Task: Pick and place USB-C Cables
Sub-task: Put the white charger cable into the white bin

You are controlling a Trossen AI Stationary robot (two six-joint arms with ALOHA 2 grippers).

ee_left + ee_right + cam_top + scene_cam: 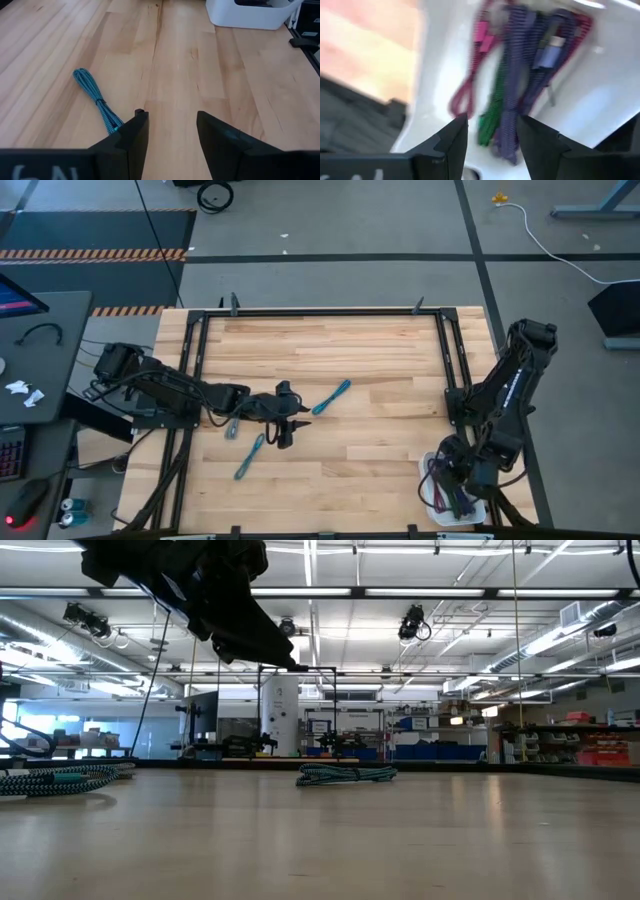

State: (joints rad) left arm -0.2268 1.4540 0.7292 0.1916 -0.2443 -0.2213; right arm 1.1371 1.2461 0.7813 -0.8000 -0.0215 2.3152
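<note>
We see three cables on the table (380, 360) around centre: one (331, 397) at 2 o'clock of the left gripper (287, 428), one (249, 456) at 7, one (232, 427) at 9. Bin (436, 502) at the table's 4 o'clock corner, more cables (512, 80) in it, right gripper (491, 131) above.

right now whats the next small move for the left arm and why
Probably ease the left gripper toward the nearest teal cable and straddle it. Its fingers are open and empty, that cable lies just beside them, and the right gripper is over the white bin of cables.
</note>
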